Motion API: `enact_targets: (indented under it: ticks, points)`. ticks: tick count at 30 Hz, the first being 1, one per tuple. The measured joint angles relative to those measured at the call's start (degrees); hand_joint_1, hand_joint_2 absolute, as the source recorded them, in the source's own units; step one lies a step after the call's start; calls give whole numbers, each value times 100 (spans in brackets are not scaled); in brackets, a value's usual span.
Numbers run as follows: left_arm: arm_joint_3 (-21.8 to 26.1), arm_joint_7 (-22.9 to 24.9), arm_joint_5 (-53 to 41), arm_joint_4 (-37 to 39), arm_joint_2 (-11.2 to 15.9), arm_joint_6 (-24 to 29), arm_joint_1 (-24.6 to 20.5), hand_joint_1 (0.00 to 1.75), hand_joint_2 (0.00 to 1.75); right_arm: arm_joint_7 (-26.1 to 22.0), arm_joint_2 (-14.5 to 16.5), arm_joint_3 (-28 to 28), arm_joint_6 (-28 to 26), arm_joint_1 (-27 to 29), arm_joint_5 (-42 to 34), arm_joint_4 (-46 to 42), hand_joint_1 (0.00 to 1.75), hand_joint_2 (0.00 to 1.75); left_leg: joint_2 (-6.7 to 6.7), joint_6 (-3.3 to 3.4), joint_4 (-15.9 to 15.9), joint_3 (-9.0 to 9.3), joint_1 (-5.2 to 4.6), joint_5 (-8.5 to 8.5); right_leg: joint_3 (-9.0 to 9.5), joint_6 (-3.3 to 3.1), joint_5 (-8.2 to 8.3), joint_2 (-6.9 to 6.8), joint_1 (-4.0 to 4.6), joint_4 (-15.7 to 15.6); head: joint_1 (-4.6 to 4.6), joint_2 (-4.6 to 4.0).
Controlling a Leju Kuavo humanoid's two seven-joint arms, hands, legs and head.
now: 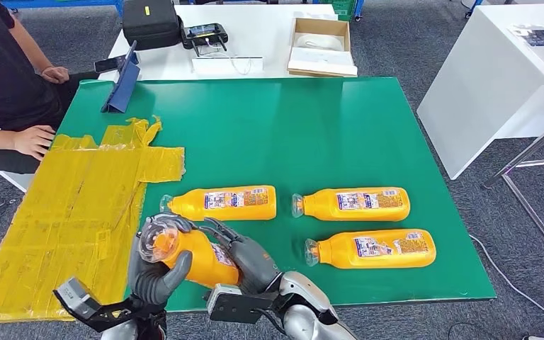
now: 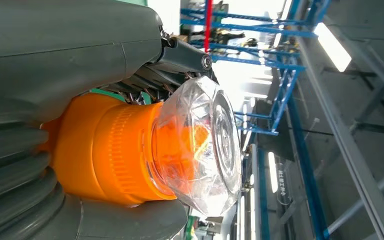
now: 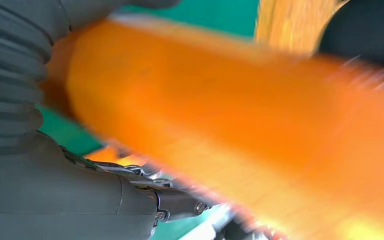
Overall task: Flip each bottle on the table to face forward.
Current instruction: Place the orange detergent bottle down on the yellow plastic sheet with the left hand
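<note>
You're in a robotics lab or test workshop, not a home. The table [image 1: 368, 127] has a green mat top, with yellow tape sheeting [image 1: 71, 205] stuck over its left side. Behind it stands a white table [image 1: 255, 42] with a black carry case [image 1: 151, 21], a handheld controller [image 1: 205, 34] and an open cardboard box [image 1: 320, 44]. Another white table [image 1: 496, 78] stands at right. Grey carpet floor [image 1: 425, 42], with a cable [image 1: 517, 283] trailing across it. A seated person [image 1: 7, 78] rests a hand at the table edge. In the left wrist view you see blue steel racking [image 2: 280, 75], strip lights [image 2: 332, 45] and a high industrial ceiling [image 2: 370, 125].
</note>
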Motion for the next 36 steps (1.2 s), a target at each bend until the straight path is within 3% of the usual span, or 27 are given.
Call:
enact_targets:
  ticks: [6, 9, 11, 14, 15, 17, 21, 24, 28, 31, 36]
  points:
    - [49, 0, -121, -578, 0, 102, 127, 175, 175, -17, -105, -116, -103, 209, 156, -385, 0, 175, 0, -1, 0, -1, 0, -2, -2, -1, -1, 0, 0, 0, 1, 0]
    - [-11, 0, -433, -880, 31, 754, 155, 175, 175, -71, -123, -170, -245, 300, 276, -524, 0, 175, 0, -1, 0, -1, 0, -1, -4, -1, -2, 0, 1, 0, 1, 0]
    - [-288, -1, -976, -1186, 256, 2019, 131, 175, 175, -98, -138, -231, -351, 386, 346, -679, 0, 175, 0, -1, 0, 0, 1, -1, -7, -1, -1, 0, 1, -1, 2, 0]
    - [-1146, -4, -2513, -1453, 932, 4796, 66, 175, 175, -104, -191, -341, -444, 527, 406, -1011, 0, 175, 0, -1, 0, -1, 1, -1, -6, -2, -2, 0, 4, 0, -1, 0]
    - [-1411, 7, -3125, -1467, 1099, 5498, 61, 175, 175, -103, -219, -378, -453, 569, 414, -1129, 0, 175, 0, -1, 0, -1, 1, -1, -6, -2, -2, 0, 4, 0, -1, 0]
    - [-1715, 207, -4541, -1435, 1233, 6199, 49, 175, 175, -103, -283, -447, -460, 626, 409, -1337, 0, 175, 0, -1, 0, -2, 0, -1, -6, -2, -2, 0, 2, 0, 1, 0]
    - [-1760, 1463, -8208, -1128, 1203, 6384, -113, 175, 175, -102, -376, -578, -498, 630, 307, -1629, 0, 0, -1, 1, 0, -3, -10, -2, -6, 1, 0, 0, -10, -2, 3, 0]
    - [-1776, 2393, -9110, -612, 1274, 6399, -425, 175, 175, -101, -422, -689, -517, 578, 214, -1800, 0, 0, -1, 3, 0, -1, -15, 0, -6, 3, 4, -1, -12, -3, 1, 0]
    - [-1822, 3376, -9103, 478, 1643, 6414, -1102, 175, 175, -103, -491, -848, -433, 461, 91, -1914, 0, 175, -2, 5, 0, 2, -10, 10, -1, 2, 8, -1, -7, 1, 2, 0]
    - [-1874, 3713, -9102, 1159, 1855, 6423, -1495, 175, 175, -123, -597, -946, -410, 453, 61, -1927, 0, 175, 0, 3, 0, 2, -7, 14, 0, 2, 9, -1, -5, 5, 3, 0]
    - [-1807, 3712, -9100, 2204, 2060, 6204, -1850, 175, 175, -209, -667, -968, -402, 464, 40, -2057, 0, 175, 15, -1, 1, -1, -6, 9, -9, 2, 7, 7, -5, 6, -2, 0]
